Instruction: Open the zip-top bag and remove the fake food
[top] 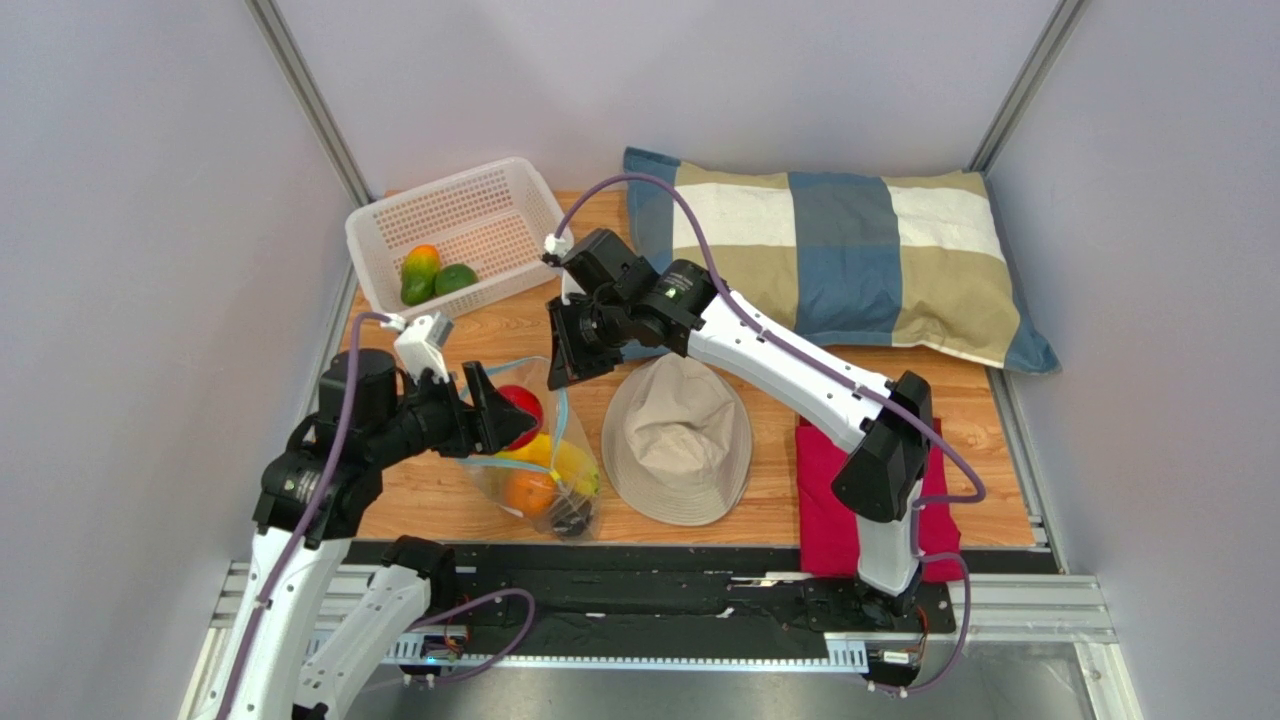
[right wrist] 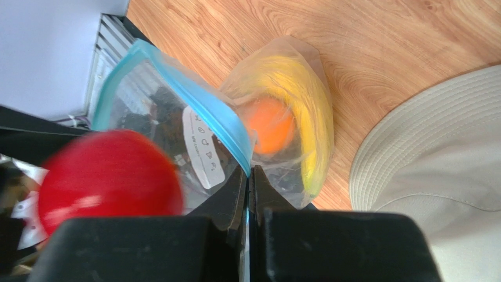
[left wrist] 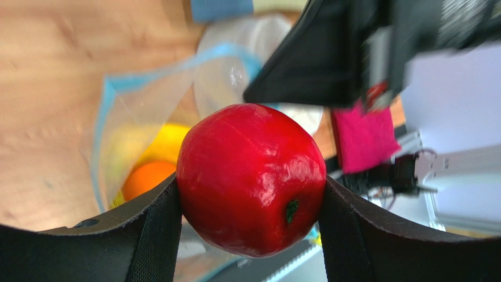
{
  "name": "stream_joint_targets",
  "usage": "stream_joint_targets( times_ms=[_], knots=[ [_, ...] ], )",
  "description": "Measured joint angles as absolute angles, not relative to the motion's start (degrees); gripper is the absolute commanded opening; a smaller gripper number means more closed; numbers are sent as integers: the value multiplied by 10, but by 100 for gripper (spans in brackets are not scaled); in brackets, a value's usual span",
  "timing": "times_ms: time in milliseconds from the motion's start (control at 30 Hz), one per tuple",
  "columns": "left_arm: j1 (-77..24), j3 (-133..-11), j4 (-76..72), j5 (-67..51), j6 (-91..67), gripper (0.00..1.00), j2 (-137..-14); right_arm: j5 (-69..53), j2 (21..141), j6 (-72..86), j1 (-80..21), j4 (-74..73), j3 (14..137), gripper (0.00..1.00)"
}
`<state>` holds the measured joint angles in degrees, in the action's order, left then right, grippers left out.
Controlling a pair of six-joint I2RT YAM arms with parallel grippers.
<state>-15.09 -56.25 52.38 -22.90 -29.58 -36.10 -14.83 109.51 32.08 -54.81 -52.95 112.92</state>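
Observation:
The clear zip-top bag (top: pixel 544 468) lies open on the wooden table, its light blue zip strip (right wrist: pixel 194 108) raised. My right gripper (right wrist: pixel 249 171) is shut on that strip and holds the mouth up; it also shows in the top view (top: pixel 561 360). My left gripper (left wrist: pixel 250 202) is shut on the red apple (left wrist: pixel 250 176) just above the bag's mouth, also seen from above (top: pixel 519 405). An orange (right wrist: pixel 269 124), yellow bananas (right wrist: pixel 306 100) and a dark piece (top: pixel 568 521) are inside the bag. A green-orange mango (top: pixel 421 272) and a green piece (top: pixel 455 278) lie in the basket.
A white mesh basket (top: pixel 478 207) stands at the back left. A beige hat (top: pixel 678 437) lies right of the bag. A plaid pillow (top: pixel 842 255) is at the back right, a magenta cloth (top: pixel 830 518) near the right arm's base.

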Motion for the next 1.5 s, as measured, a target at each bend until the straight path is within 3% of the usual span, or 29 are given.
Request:
stream_joint_targets(
  times_ms=[233,467,733,1100,1200,1233,1267,1333,1400,1433,1467,1500],
  knots=[
    [-151,-614,438,-131,-302,0,-365,-126,1093,304,-553,-526,1103,0],
    [-123,-735,367,-28,-313,0,-528,-131,1110,295,-528,-528,1128,0],
    [10,-794,234,-120,-386,0,-817,-179,1133,310,-479,-521,1133,0],
    [39,-1018,205,-179,-409,0,-1153,-237,1154,316,-409,-502,1188,0],
    [42,-1087,233,-181,-399,22,-1221,-238,1163,317,-406,-496,1207,0],
    [44,-1103,243,-180,-394,47,-1239,-243,1169,318,-406,-493,1215,0],
    [46,-1111,253,-177,-390,57,-1251,-248,1174,319,-405,-489,1219,0],
    [50,-1119,277,-170,-380,70,-1268,-259,1187,322,-404,-485,1226,0],
    [54,-1125,302,-161,-369,72,-1282,-266,1198,326,-403,-485,1228,0],
    [55,-1131,316,-157,-365,78,-1288,-268,1203,330,-403,-485,1228,0],
    [56,-1137,326,-152,-361,98,-1292,-272,1206,332,-403,-484,1228,0],
    [57,-1142,336,-147,-354,98,-1294,-274,1209,333,-403,-484,1228,0]
  ],
)
